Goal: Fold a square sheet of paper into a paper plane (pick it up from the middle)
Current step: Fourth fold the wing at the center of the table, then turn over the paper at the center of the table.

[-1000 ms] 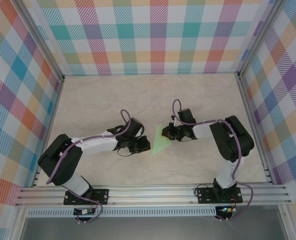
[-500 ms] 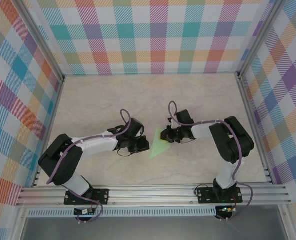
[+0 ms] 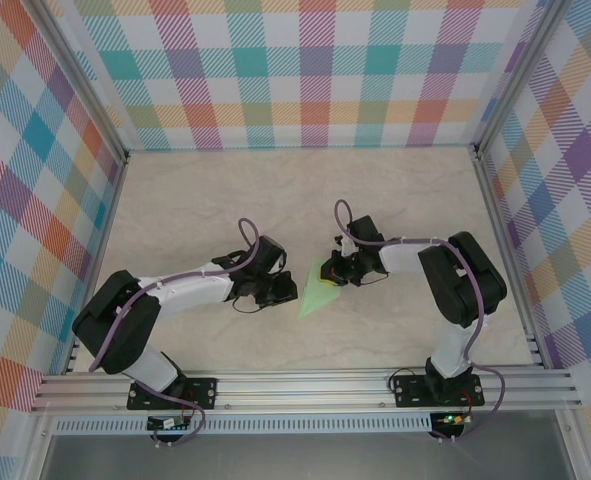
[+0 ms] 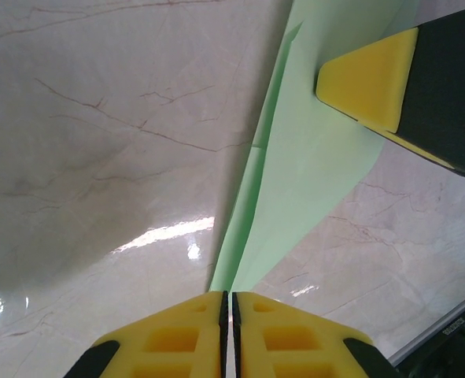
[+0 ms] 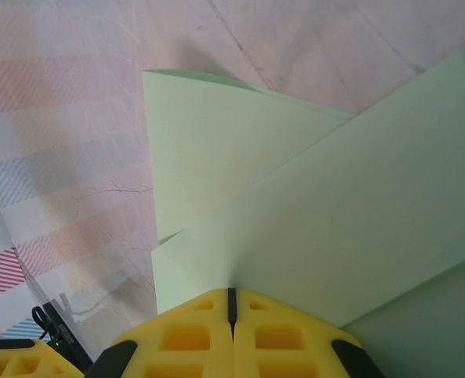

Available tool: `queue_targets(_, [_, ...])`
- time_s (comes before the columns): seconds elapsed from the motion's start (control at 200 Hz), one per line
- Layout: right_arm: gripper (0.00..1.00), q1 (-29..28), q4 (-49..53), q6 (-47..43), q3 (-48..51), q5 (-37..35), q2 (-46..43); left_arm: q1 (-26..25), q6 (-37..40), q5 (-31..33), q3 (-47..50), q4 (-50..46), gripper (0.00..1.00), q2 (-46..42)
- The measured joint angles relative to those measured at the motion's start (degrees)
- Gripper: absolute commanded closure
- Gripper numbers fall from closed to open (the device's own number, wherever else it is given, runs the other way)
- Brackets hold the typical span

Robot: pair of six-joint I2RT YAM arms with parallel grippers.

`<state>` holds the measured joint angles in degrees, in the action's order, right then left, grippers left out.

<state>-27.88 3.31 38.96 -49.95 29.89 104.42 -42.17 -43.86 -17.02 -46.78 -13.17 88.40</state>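
Across the table (image 3: 195, 200), drags the pale-green paper (image 3: 317, 292) slightly leftward from a second ago, just below frame centre. Grips its upper right in the clenched right gripper (image 3: 343, 270), the part-open left gripper just off its left side. Probably tightens a crease, mid-fold.

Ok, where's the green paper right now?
Top view: the green paper is mid-table, pinched by the right gripper on its right, the left gripper just off its left edge.
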Motion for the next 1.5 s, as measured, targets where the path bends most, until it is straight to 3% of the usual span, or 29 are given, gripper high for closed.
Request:
queue_targets(0.51, [0.97, 0.00, 10.12, -0.48, -2.16, -1.79, -1.84, 0.00, 0.00, -0.02, -0.70, -2.40, 0.87, 0.00])
queue_targets(0.785, [0.85, 0.00, 12.28, -0.72, -5.88, -1.79, -3.30, 0.00, 0.96, 0.24, -1.84, -4.46, 0.87, -0.11])
queue_targets(1.025, [0.82, 0.04, 13.62, -0.92, -7.85, -3.56, -8.70, 0.00, 1.33, 1.51, -2.99, -4.72, 0.87, -0.20])
queue_targets(1.335, [0.64, 0.17, 14.12, 1.44, 5.60, -10.05, -20.55, 0.00, 2.49, -0.74, -6.29, -1.51, 0.86, 2.34])
queue_targets(1.5, [0.63, 0.20, 12.90, 4.28, 10.97, -10.32, -23.04, 0.00, 4.59, -0.92, -12.57, -1.53, 0.86, 8.61])
